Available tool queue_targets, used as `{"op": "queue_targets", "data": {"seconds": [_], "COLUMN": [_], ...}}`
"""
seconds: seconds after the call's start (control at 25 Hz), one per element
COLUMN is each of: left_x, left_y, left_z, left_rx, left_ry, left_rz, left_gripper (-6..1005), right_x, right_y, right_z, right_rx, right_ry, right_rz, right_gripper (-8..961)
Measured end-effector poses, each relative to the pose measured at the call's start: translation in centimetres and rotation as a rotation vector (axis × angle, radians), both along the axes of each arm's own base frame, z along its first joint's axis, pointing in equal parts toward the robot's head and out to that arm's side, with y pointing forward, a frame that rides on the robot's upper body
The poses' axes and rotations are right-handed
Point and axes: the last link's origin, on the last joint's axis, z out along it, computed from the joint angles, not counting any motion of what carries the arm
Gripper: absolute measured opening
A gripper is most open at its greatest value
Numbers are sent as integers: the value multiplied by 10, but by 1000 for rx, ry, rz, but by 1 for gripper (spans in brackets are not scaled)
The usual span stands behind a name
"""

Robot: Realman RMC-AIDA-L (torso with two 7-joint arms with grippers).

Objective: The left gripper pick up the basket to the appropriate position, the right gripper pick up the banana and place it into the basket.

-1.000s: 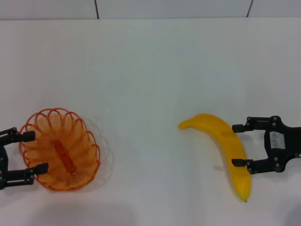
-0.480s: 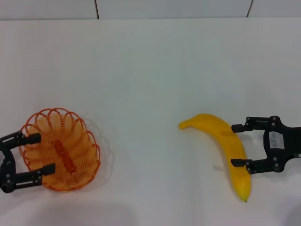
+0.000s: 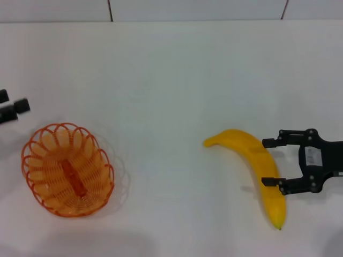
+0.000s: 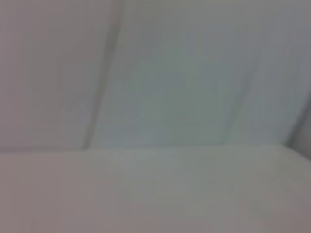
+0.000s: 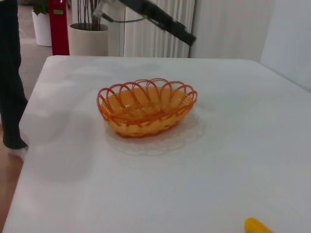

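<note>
The orange wire basket [image 3: 67, 168] rests on the white table at the front left, and it also shows in the right wrist view [image 5: 146, 107]. My left gripper [image 3: 12, 101] is at the left edge of the head view, behind the basket and apart from it, open and empty. It also shows in the right wrist view [image 5: 187, 36], raised above the table. The yellow banana [image 3: 254, 171] lies on the table at the right. My right gripper [image 3: 270, 162] is open, with both fingertips over the banana's right edge. The left wrist view shows only blurred wall and table.
The white table [image 3: 171, 80] ends at a tiled wall behind. In the right wrist view a plant pot [image 5: 90, 39] and a red object [image 5: 58, 26] are beyond the table's far side, and a dark standing shape is beside its left edge.
My left gripper has left the basket's rim and moved up and back toward the left edge. The basket stays in place. My right gripper has barely moved at the banana.
</note>
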Motion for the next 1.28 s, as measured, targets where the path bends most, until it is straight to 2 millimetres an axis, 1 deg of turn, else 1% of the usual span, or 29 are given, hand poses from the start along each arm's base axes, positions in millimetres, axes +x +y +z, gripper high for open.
{"op": "queue_targets", "data": {"seconds": [0.08,0.16,0.24,0.28,0.32,0.36,0.4,0.48,0.56,0.64,0.72,0.92,1.0,1.12,1.16,1.2,1.24,1.28], "left_x": [-1,5,7,18,28,31,40,52,63,70,79,91,99,111,111,114,116,116], "left_y": [11,23,26,34,36,37,37,38,39,41,42,50,55,61,61,62,65,65], "left_z": [5,13,16,22,22,22,19,15,13,13,13,13,11,1,1,-6,-19,-22], "left_rx": [-11,-35,-41,-83,-130,-142,-171,-203,-239,-264,-303,-379,-405,-449,-449,-468,-497,-503], "left_ry": [26,107,134,261,380,420,498,568,604,639,713,858,900,948,948,966,989,992], "left_rz": [64,73,68,20,-65,-98,-185,-292,-361,-395,-427,-413,-403,-415,-415,-430,-446,-448], "left_gripper": [811,807,804,802,800,799,797,793,790,786,783,774,771,766,764,762,760,759], "right_x": [-1,-1,-1,-2,-2,-3,-4,-5,-5,-5,-5,-6,-6,-6,-6,-7,-7,-7], "right_y": [1,1,1,2,3,3,4,5,5,5,6,8,8,8,9,9,9,9], "right_z": [0,0,0,0,0,-1,-1,-1,-1,0,0,1,1,2,2,2,2,2], "right_rx": [0,0,-1,-1,-1,-1,-1,-2,-3,-5,-8,-20,-21,-20,-20,-20,-20,-20], "right_ry": [0,0,1,1,1,2,2,2,2,0,1,2,2,1,1,1,1,2], "right_rz": [2,2,3,4,6,9,11,12,13,11,2,-18,-20,-20,-19,-19,-18,-18], "right_gripper": [802,802,802,802,802,802,802,802,802,802,802,802,802,802,802,801,801,801]}}
